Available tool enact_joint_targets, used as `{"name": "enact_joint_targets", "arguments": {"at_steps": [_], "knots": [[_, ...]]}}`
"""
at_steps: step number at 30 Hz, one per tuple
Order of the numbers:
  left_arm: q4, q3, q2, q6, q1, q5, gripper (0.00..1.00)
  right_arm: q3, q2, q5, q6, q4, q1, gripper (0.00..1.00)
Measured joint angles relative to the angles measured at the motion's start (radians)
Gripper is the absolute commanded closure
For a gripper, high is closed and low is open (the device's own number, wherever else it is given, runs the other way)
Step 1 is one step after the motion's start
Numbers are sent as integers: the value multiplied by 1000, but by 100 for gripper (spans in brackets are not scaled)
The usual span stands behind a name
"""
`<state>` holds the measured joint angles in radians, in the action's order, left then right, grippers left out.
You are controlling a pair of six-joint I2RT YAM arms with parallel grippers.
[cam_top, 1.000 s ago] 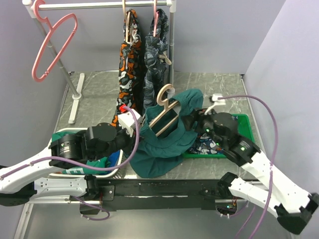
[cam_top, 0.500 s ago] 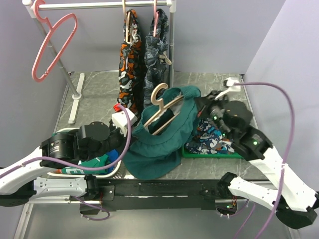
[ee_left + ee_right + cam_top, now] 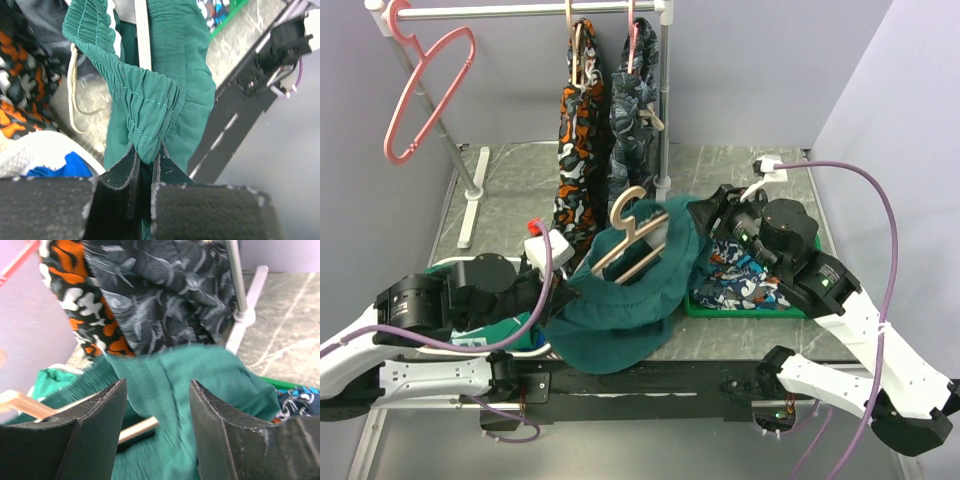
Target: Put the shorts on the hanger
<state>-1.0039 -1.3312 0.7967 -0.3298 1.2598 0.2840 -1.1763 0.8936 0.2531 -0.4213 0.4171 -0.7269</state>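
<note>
The dark teal shorts [image 3: 620, 300] hang bunched above the table's front centre, draped over the tan hanger [image 3: 630, 240], whose hook points up and left. My left gripper [image 3: 555, 290] is shut on the shorts' gathered waistband [image 3: 150, 110]; the hanger's bar [image 3: 142, 30] shows above it in the left wrist view. My right gripper [image 3: 715, 215] is open and empty, just right of the shorts. In the right wrist view the shorts [image 3: 170, 390] and the hanger bar [image 3: 137, 429] lie between and beyond its fingers.
Orange camouflage shorts [image 3: 580, 140] and grey camouflage shorts [image 3: 632, 120] hang from the rail at the back. A pink hanger [image 3: 425, 90] hangs at the rail's left end. A green tray [image 3: 800, 245] with patterned cloth is at right. A white basket [image 3: 515, 345] sits at left.
My left gripper has pulled the shorts and hanger leftward and toward the front. My right gripper has let go of the shorts and now stands open beside them.
</note>
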Motion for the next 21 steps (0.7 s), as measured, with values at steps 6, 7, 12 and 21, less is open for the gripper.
{"name": "enact_joint_targets", "arguments": {"at_steps": [6, 7, 12, 21], "knots": [[-37, 58, -65, -35, 0, -75, 99, -65, 35, -50, 8, -21, -12, 38], [-49, 64, -82, -48, 0, -88, 99, -81, 53, -56, 11, -30, -21, 38], [-80, 69, -143, -77, 0, -124, 99, -183, 193, -79, 32, -66, -71, 38], [-131, 113, -216, -109, 0, -159, 99, -293, 394, -204, 89, -159, -133, 37]]}}
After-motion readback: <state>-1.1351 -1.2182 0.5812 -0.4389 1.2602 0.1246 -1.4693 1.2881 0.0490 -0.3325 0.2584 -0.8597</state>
